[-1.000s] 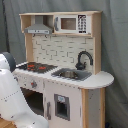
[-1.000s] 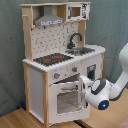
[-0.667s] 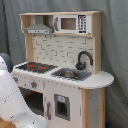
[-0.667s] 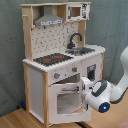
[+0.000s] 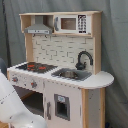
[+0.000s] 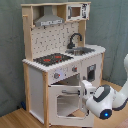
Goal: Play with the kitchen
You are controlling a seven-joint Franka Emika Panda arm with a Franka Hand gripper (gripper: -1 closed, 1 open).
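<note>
The kitchen (image 6: 60,60) stands on the wooden floor (image 6: 15,119) by the grey curtain (image 6: 11,50). The gripper (image 6: 85,89) is right at the top corner of the oven door (image 6: 64,100). I cannot tell how wide it is.

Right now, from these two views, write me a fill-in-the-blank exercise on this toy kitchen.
1. The black faucet stands beside the grey ____.
2. The hob has rings coloured ____.
3. The microwave sits on the top shelf next to the ____.
4. In the second exterior view, the robot arm reaches toward the windowed ____ door.

Missing words: sink; red; hood; oven
</note>
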